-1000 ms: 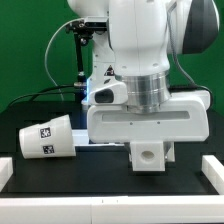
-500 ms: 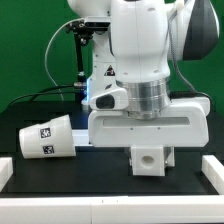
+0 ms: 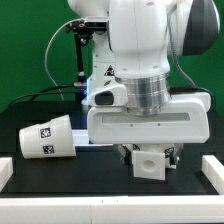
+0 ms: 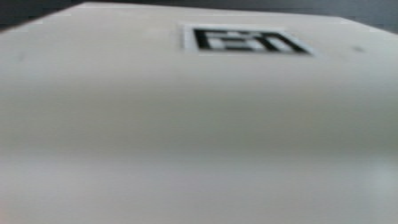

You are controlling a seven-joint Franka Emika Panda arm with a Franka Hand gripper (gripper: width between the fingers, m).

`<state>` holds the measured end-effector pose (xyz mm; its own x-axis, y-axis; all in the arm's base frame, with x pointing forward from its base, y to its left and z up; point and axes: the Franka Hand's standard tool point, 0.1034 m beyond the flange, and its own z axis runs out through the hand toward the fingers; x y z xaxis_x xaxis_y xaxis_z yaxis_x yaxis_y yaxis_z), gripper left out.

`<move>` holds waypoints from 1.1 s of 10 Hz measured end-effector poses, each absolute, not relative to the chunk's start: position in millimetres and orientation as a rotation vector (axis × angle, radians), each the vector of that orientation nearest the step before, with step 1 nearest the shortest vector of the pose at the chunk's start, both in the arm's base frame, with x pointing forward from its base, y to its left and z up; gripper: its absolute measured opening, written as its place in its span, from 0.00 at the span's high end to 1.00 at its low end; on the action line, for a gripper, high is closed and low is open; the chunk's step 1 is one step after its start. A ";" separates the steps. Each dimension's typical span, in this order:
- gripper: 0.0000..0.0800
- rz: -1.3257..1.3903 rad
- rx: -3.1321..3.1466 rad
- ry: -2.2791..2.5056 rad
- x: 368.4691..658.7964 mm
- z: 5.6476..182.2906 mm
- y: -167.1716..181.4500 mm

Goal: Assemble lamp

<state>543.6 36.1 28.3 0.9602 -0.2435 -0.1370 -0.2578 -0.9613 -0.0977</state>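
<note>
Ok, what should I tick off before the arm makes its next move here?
1. Claw lined up over the lamp base: ok.
2. Claw closed on the lamp base: no, the claw is open.
3. Tag on the white surface filling the wrist view: ok, slightly blurred.
4. Shade apart from the claw, lying on its side: ok.
5. Bulb located: not ok, in neither view.

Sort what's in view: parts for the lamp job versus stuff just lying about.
Belongs to the job:
shade, lying on its side
base, with the gripper at it

Just there:
black table
white rail at its edge
black stand behind
</note>
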 end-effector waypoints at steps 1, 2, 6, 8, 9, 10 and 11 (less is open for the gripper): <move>0.13 0.259 -2.978 0.390 547.6 34.9 33.8; 0.13 0.272 -2.967 0.397 558.0 42.0 29.6; 0.13 0.817 -2.811 0.456 565.7 37.0 21.1; 0.13 1.042 -2.722 0.432 552.1 36.6 19.1; 0.13 1.130 -2.683 0.422 552.2 34.5 17.7; 0.13 1.260 -2.622 0.472 550.4 35.3 20.2; 0.13 1.247 -2.624 0.503 559.6 31.0 22.2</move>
